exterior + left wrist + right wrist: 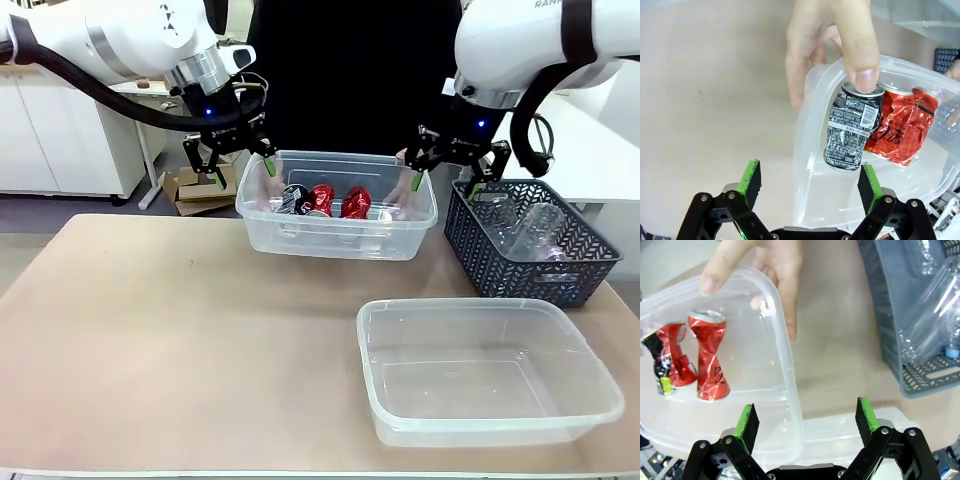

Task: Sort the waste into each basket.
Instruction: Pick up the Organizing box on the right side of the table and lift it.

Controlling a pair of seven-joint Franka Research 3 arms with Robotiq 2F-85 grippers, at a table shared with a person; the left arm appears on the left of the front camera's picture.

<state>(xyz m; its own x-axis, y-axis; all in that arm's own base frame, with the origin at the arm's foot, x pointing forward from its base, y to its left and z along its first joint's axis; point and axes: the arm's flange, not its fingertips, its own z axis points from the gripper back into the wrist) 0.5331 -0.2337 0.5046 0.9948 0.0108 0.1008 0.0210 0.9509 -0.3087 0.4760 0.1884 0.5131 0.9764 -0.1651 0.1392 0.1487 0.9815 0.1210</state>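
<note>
A person's hands (268, 186) hold a small clear tub (340, 240) by both ends at the table's far side. Inside stand a crushed black can (293, 200) and two crushed red cans (356, 203). My left gripper (232, 160) hangs open at the tub's left end, its rim (805, 150) between the green pads (751, 181); the black can (850, 127) and the red cans (902, 127) lie just beyond. My right gripper (455, 170) is open at the right end, straddling the rim (790, 390). The dark lattice basket (500, 270) at the right holds clear bottles (530, 228).
A second clear tub (390, 420) sits empty at the front right, close to the basket's near side. In the right wrist view the basket (885, 315) with its bottles (935, 305) lies to the right, and a hand (770, 265) grips the tub's rim.
</note>
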